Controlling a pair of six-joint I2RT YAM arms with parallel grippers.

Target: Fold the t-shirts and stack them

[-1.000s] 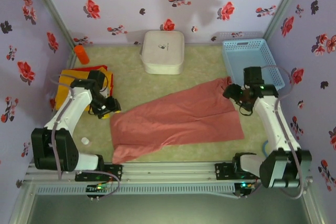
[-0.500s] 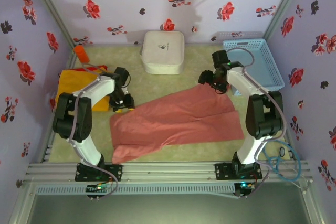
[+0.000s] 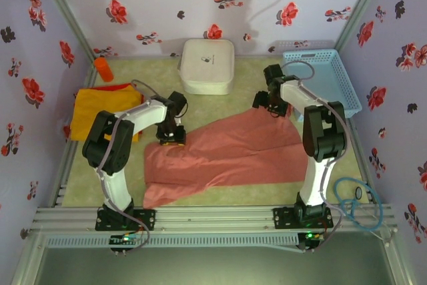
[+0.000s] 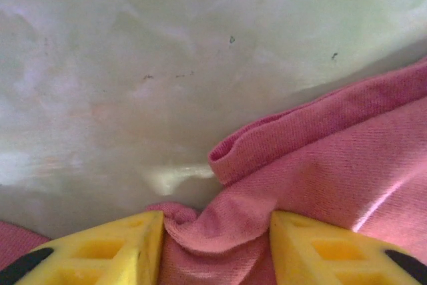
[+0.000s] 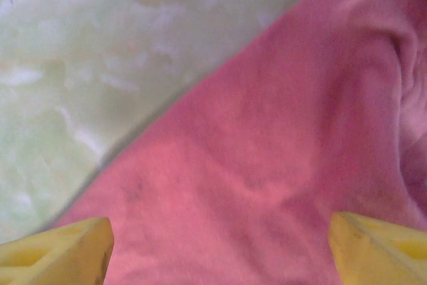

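Observation:
The salmon-pink t-shirt lies spread flat across the middle of the table. My left gripper is down at its upper left edge. In the left wrist view its yellow fingers stand partly apart, open, with a bunched fold of the pink t-shirt between them, touching both. My right gripper is over the shirt's far right corner. It is wide open above flat pink t-shirt cloth, with nothing gripped. The yellow-orange t-shirt lies folded at the left, a red t-shirt showing at its far edge.
A white rounded box stands at the back centre. A light blue basket sits at the back right, close to my right arm. An orange cylinder lies in the back left corner. Flowered walls close in three sides.
My left gripper has moved right, from beside the yellow-orange shirt onto the pink shirt's upper left edge. My right gripper has swung left and back to the shirt's far right corner.

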